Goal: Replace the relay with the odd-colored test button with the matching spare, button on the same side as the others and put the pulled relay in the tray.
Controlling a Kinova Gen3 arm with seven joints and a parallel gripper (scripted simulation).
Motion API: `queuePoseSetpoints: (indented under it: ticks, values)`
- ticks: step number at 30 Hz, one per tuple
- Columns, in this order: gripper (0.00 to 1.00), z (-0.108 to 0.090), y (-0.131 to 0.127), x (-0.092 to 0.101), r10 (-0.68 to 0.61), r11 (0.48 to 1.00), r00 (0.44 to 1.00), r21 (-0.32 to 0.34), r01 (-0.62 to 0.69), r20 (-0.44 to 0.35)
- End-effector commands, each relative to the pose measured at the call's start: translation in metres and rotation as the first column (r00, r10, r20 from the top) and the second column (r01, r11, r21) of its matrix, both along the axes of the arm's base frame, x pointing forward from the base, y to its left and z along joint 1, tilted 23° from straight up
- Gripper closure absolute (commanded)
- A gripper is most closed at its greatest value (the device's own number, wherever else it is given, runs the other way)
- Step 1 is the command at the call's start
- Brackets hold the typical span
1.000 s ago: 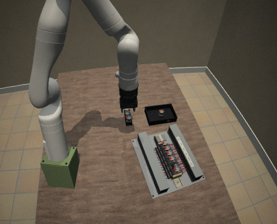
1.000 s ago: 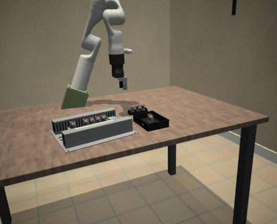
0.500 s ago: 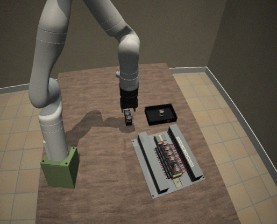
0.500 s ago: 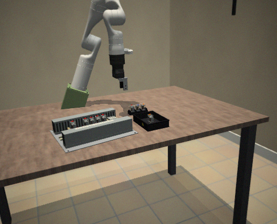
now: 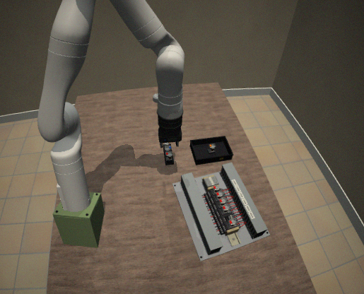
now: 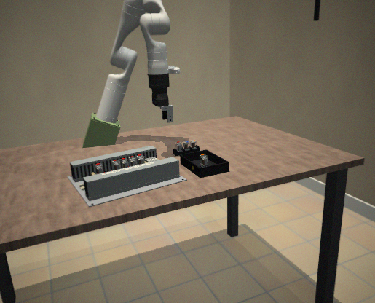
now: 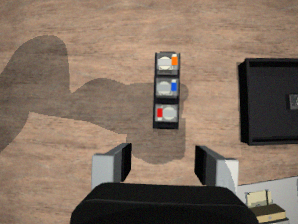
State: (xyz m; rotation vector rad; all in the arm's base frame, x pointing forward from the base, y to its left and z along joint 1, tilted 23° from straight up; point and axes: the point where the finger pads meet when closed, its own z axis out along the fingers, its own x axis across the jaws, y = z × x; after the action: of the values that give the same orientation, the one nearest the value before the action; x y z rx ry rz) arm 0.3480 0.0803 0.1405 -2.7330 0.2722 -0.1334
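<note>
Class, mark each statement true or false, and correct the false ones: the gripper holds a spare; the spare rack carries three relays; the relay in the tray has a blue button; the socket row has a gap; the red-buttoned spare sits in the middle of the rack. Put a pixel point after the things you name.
1. The gripper holds a spare. False: the gripper (image 5: 169, 144) (image 6: 167, 114) (image 7: 163, 158) is open and holds nothing.
2. The spare rack (image 5: 169, 162) (image 7: 166, 126) carries three relays. True.
3. The relay in the tray has a blue button. False: the tray relay (image 5: 212, 148) (image 6: 204, 160) has an orange one.
4. The socket row has a gap. True: one place among the red-buttoned relays (image 5: 222, 201) (image 6: 124, 162) has no relay.
5. The red-buttoned spare sits in the middle. False: the red-buttoned spare (image 7: 169, 113) is at one end; the blue-buttoned spare (image 7: 165, 88) is in the middle.
</note>
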Motion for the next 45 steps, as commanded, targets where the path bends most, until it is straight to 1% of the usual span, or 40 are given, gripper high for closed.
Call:
queuePoseSetpoints:
  ticks: [1,5,6,39,45]
  values:
    - [0.00,-0.001,-0.002,0.004,-0.004,1.000,1.000,-0.005,0.004,0.004]
    - [0.00,-0.001,-0.002,0.005,-0.004,1.000,1.000,-0.006,0.004,0.005]
    - [0.00,0.000,-0.001,0.002,-0.001,1.000,1.000,-0.001,0.001,0.001]
    - [0.00,0.000,-0.001,0.002,-0.001,1.000,1.000,-0.001,0.001,0.001]
    - [0.00,-0.002,0.023,0.008,-0.001,1.000,1.000,-0.001,0.001,0.001]
